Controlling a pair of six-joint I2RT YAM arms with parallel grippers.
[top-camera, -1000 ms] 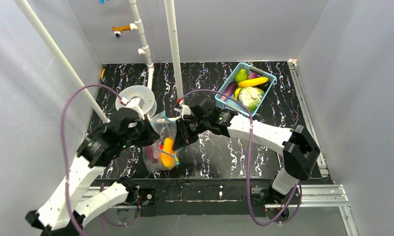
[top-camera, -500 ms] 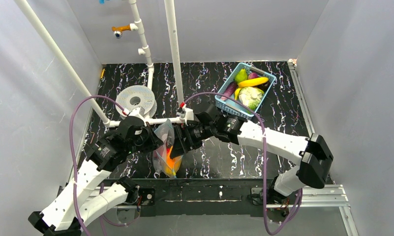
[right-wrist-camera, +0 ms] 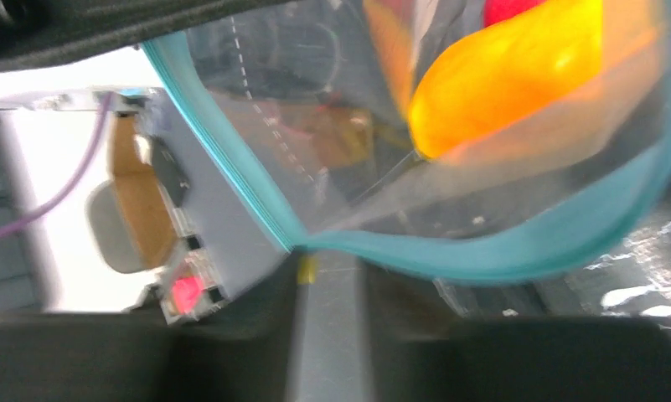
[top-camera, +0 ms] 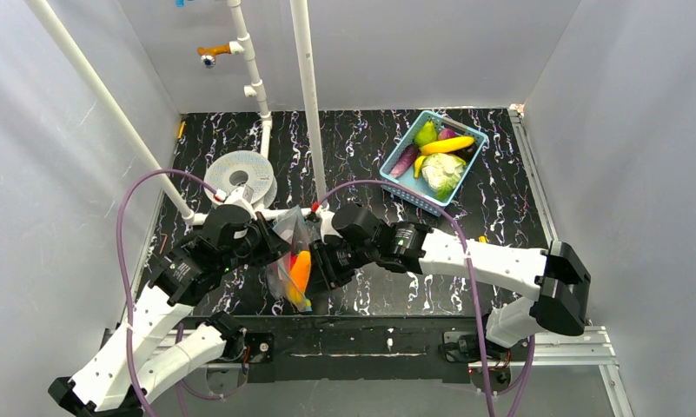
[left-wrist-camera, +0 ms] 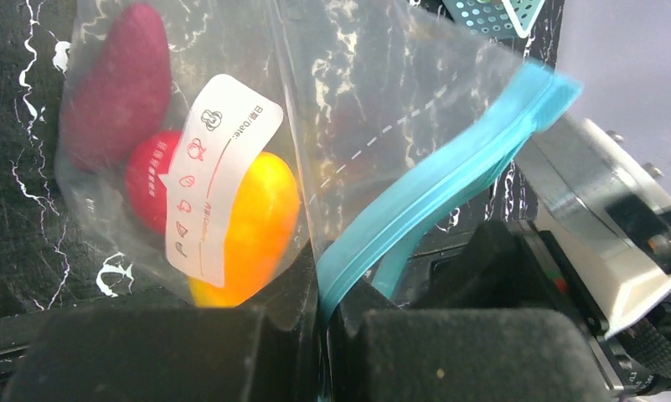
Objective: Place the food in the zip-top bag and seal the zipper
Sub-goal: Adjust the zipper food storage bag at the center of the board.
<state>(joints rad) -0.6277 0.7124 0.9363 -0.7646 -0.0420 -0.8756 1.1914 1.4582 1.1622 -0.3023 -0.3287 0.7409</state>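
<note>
Now, from my remote station: the left end effector (left-wrist-camera: 322,327) is clamped on the zipper (left-wrist-camera: 436,176), its pads pinching the blue strip. The right end effector (right-wrist-camera: 327,289) sits narrow at the strip's fold, and blur keeps me from telling whether it grips. The zip-top bag (top-camera: 290,261) lies between both near the surface's (top-camera: 500,200) front edge. It holds the orange-yellow piece (left-wrist-camera: 248,226), red apple (left-wrist-camera: 147,193) and magenta piece (left-wrist-camera: 118,84), behind a white label (left-wrist-camera: 219,176).
</note>
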